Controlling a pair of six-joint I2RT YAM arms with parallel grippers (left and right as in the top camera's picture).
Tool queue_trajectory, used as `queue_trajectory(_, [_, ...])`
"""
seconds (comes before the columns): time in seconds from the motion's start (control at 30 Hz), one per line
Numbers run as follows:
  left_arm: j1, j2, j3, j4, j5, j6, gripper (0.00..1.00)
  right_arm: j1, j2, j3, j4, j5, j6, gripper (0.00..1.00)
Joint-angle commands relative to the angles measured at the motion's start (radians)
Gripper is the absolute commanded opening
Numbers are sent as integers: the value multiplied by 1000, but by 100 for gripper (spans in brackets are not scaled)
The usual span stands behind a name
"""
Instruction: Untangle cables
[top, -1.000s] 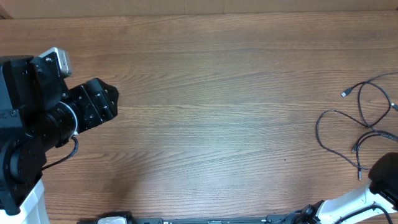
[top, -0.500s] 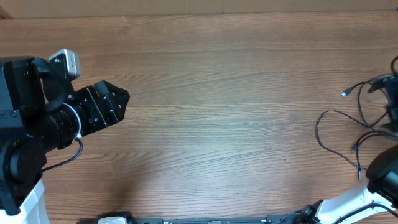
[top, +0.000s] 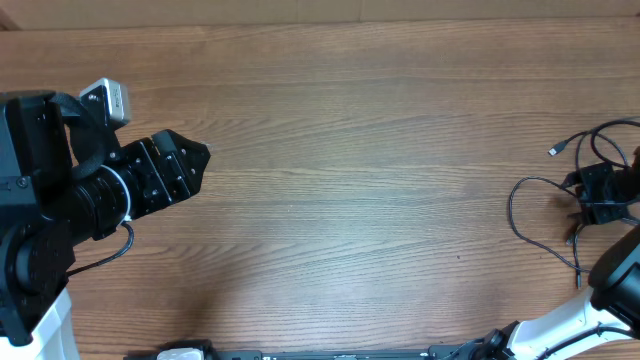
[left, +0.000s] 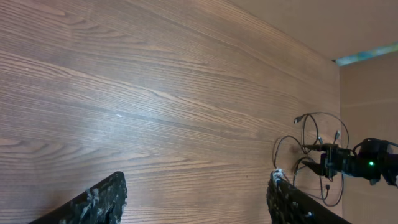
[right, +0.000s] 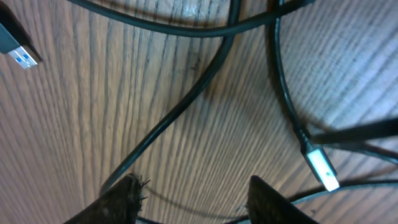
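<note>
The cables (top: 545, 215) are thin black cords in loose loops at the table's right edge, with a silvery plug (top: 553, 150) at one end. They also show far off in the left wrist view (left: 308, 146). My right gripper (top: 598, 193) is open and low over the loops. Its wrist view shows crossing cords (right: 205, 81), two plug tips (right: 323, 167) (right: 18, 53) and a cord running between its open fingers (right: 196, 199). My left gripper (top: 190, 165) is open and empty at the far left, far from the cables; its fingers (left: 193, 202) frame bare wood.
The wooden table (top: 350, 180) runs across the view. The left arm's bulk (top: 50, 190) fills the left edge. The right arm's white base (top: 570, 325) sits at the bottom right.
My right gripper has come into view from the right edge and moved down over the cable loops. My left gripper shifted slightly right a second ago, then stayed still.
</note>
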Motion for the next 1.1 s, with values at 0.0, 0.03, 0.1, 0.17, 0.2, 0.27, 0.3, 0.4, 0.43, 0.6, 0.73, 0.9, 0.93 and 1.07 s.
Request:
queue_trajectory(0.0, [4,2,-2,0,12,-6,72,0,-28,-26,24,-7,-14,60])
queue_trajectory(0.03, [4,2,-2,0,12,-6,72,0,-28,-33,32,-7,-15,61])
queue_trajectory(0.1, [4,2,-2,1,12,-6,72,0,-28,-52,59,-8,-15,60])
queue_trajectory(0.17, [4,2,-2,1,12,-6,72,0,-28,-77,99,-8,-15,51])
queue_trajectory(0.2, [4,2,-2,1,12,-6,72,0,-28,-92,123,-8,-15,49])
queue_trajectory(0.27, [4,2,-2,1,13,-6,72,0,-28,-120,175,-9,-15,50])
queue_trajectory(0.3, [4,2,-2,1,13,-6,72,0,-28,-132,196,-8,-15,50])
queue_trajectory(0.4, [4,2,-2,0,13,-6,72,0,-28,-159,261,-12,-15,49])
queue_trajectory(0.43, [4,2,-2,0,13,-6,72,0,-28,-160,275,-11,-16,45])
queue_trajectory(0.6, [4,2,-2,0,33,-6,72,0,-28,-159,355,-12,-19,4])
queue_trajectory(0.73, [4,1,-2,-2,39,-5,72,-1,-28,-159,420,-11,-31,4])
queue_trajectory(0.9, [4,2,-2,-2,39,-5,72,-20,-28,-159,464,42,-72,4])
queue_trajectory(0.93, [4,2,-2,-2,39,-5,72,-31,-28,-159,464,59,-72,4])
queue_trajectory(1.07, [4,2,-2,-2,39,-5,72,-106,-28,-158,464,67,-72,4])
